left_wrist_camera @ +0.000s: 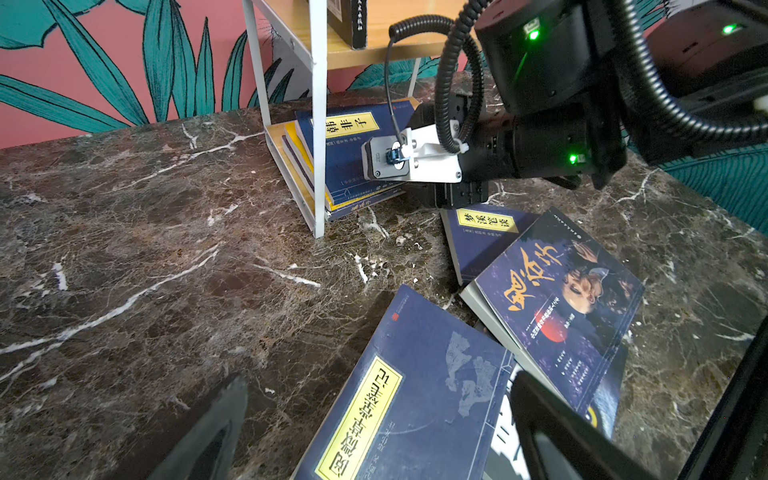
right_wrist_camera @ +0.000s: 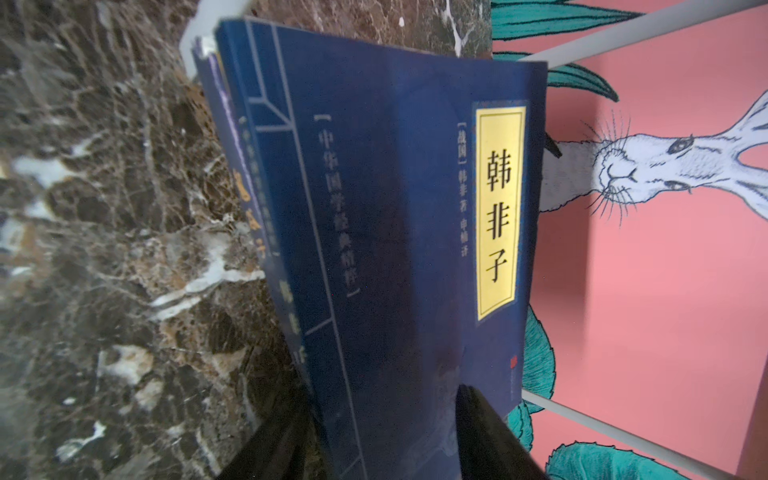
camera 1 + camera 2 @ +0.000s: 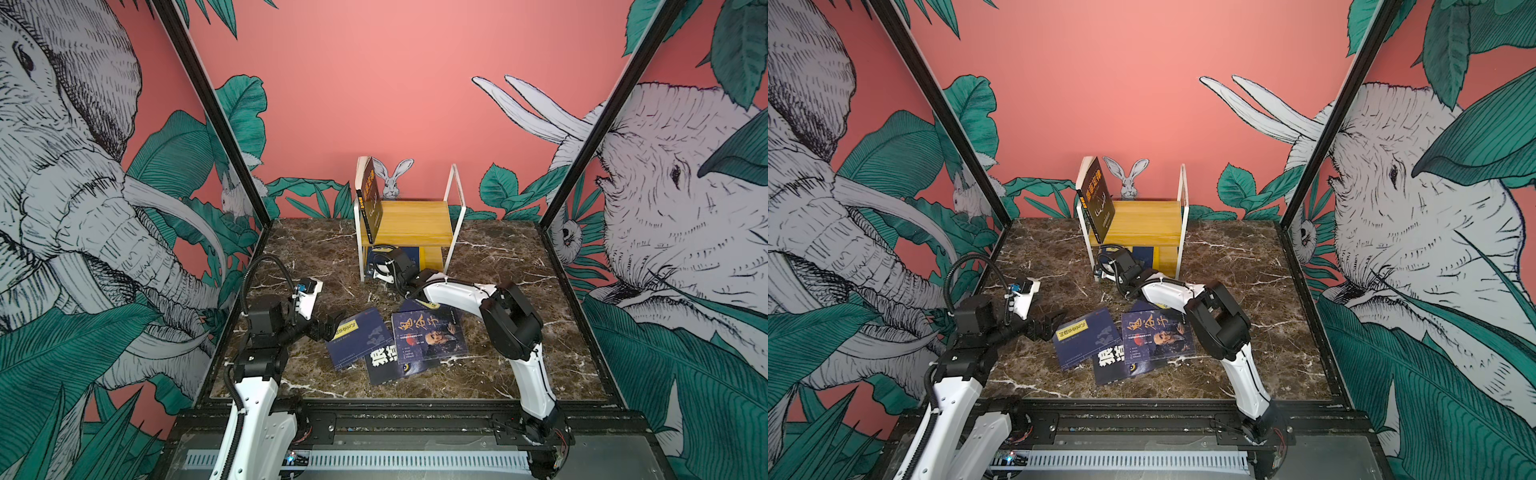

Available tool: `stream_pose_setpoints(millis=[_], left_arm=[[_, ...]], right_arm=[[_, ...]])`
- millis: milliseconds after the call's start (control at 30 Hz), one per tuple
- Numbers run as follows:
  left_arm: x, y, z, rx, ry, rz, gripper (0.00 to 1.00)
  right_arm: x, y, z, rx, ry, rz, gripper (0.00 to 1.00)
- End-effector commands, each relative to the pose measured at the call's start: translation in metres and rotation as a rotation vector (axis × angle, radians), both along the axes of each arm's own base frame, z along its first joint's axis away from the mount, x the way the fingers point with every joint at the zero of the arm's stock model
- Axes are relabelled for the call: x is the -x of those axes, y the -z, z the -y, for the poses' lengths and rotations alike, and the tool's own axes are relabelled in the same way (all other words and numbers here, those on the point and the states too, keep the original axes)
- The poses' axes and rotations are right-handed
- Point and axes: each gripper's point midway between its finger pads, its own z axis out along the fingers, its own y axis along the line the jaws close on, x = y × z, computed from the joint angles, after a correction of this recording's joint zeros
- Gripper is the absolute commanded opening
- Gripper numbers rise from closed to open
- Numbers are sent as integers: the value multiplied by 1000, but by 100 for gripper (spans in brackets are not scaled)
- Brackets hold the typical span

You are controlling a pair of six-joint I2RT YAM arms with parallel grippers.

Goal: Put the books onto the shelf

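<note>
This is a robotics lab test cell dressed as a set. Two white-and-black robot arms (image 3: 534,378) are mounted on a black metal rail (image 3: 415,419) at the front edge, with a slotted cable duct (image 3: 374,459) below. Black aluminium posts (image 3: 211,104) frame flat printed panels (image 3: 395,83): a coral jungle mural with an elephant, a rhino and a rabbit (image 3: 392,178). The marble-patterned tabletop (image 3: 316,257) carries a small shelf (image 3: 415,224) and loose paperbacks (image 3: 430,336).

Salmon-pink back wall (image 3: 395,83) across upper centre, evenly lit. Line-drawn elephant (image 3: 75,187) among teal leaves on left side panel; rhino (image 3: 665,199) on right panel. Small drawn rabbit (image 3: 392,178) at centre, low on wall. Dark brown marble tabletop (image 3: 316,249), white-veined, lower centre. Black frame posts (image 3: 208,104) slanting inward at both sides.
</note>
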Motion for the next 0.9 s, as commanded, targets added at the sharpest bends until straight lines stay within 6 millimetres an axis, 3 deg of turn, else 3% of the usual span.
stream_pose_setpoints(millis=[0,167,667,867], left_arm=[[1,1,1,-5,13,17,99],[1,1,0,-2,10,19,99],[2,-1,-1,-9,7,27,99],[2,0,-1,-6,6,23,99]], right_arm=[[5,-17,-3,-57,-24,-16,63],[10,-20,-5,-81,-28,-39,62],[1,-23,-7,-104,-7,-50,45],[0,-27,-10,-135,-3,-59,45]])
